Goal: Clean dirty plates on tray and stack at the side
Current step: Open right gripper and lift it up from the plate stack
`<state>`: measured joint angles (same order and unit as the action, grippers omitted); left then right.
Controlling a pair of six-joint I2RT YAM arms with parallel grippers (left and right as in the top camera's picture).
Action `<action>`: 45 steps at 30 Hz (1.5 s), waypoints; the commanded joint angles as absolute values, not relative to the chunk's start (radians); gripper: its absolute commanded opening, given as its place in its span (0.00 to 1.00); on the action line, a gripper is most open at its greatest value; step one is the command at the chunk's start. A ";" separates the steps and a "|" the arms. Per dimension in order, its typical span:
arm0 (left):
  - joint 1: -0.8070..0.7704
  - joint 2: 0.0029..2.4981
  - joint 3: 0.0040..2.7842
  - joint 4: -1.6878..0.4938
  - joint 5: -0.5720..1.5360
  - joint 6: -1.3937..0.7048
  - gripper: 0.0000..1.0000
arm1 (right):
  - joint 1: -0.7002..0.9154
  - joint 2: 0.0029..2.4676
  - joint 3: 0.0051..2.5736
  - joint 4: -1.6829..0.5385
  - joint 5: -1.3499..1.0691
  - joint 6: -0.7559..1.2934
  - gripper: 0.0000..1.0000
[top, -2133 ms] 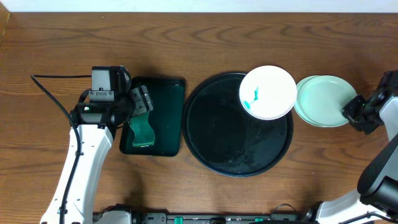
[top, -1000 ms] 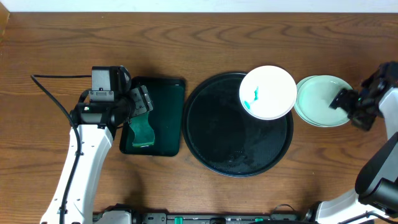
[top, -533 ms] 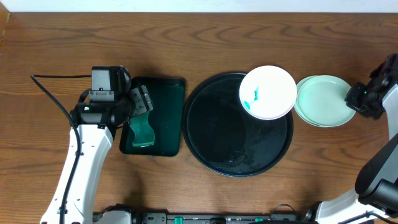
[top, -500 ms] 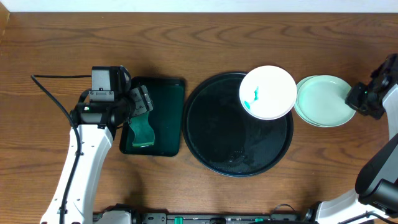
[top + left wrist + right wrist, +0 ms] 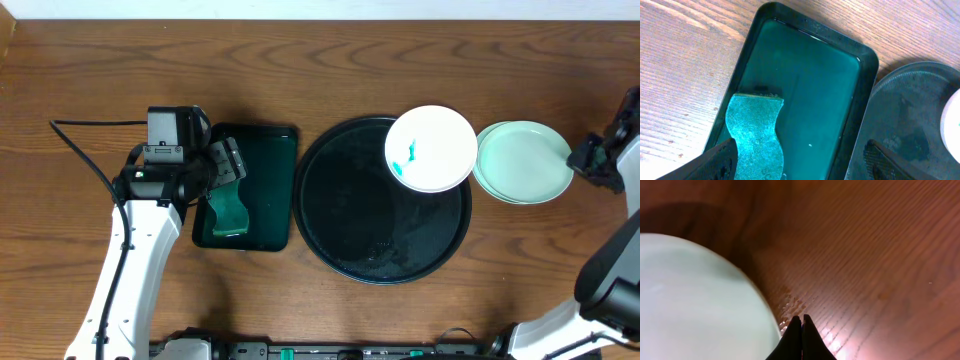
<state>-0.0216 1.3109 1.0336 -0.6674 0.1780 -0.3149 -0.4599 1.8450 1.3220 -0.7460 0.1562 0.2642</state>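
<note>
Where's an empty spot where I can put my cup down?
The table is bare all along the far edge, beyond the green tray and black tray. It is also bare in front of the mint plates, right of the black tray. It is crowded where the white plate, mint plates and right gripper sit close together.

Glossy black tray (image 5: 340,230), teal-smeared white plate (image 5: 440,140), mint-green plates (image 5: 525,165)

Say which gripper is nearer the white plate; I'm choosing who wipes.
Right. From the white plate, the right gripper lies just past the mint plates; the left gripper, across the black tray.
</note>
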 commanded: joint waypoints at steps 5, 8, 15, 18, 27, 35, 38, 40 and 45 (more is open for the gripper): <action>-0.021 1.308 1.052 -0.669 0.179 -0.311 0.81 | -0.464 1.892 1.324 -0.748 0.125 0.283 0.01; -0.021 1.308 1.052 -0.669 0.179 -0.311 0.81 | -0.464 1.892 1.324 -0.743 0.037 0.246 0.01; -0.021 1.308 1.052 -0.669 0.179 -0.311 0.81 | -0.463 1.892 1.324 -0.744 -0.043 0.204 0.01; -0.021 1.308 1.052 -0.669 0.179 -0.311 0.81 | -0.463 1.892 1.324 -0.744 -0.044 0.204 0.04; -0.021 1.308 1.052 -0.669 0.179 -0.311 0.81 | -0.425 1.892 1.324 -0.707 -0.235 0.109 0.50; -0.021 1.308 1.052 -0.669 0.179 -0.311 0.81 | -0.285 1.889 1.327 -0.693 -0.229 0.001 0.59; -0.021 1.308 1.052 -0.669 0.179 -0.311 0.81 | -0.236 1.884 1.334 -0.699 -0.152 -0.001 0.61; -0.021 1.308 1.052 -0.669 0.179 -0.311 0.81 | -0.209 1.874 1.335 -0.699 -0.116 -0.002 0.61; -0.021 1.308 1.052 -0.669 0.179 -0.311 0.81 | -0.162 1.842 1.335 -0.694 -0.094 -0.002 0.61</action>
<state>-0.0216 1.3109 1.0336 -0.6689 0.1776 -0.3149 -0.1852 1.8889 1.3220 -0.6960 -0.1352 0.0200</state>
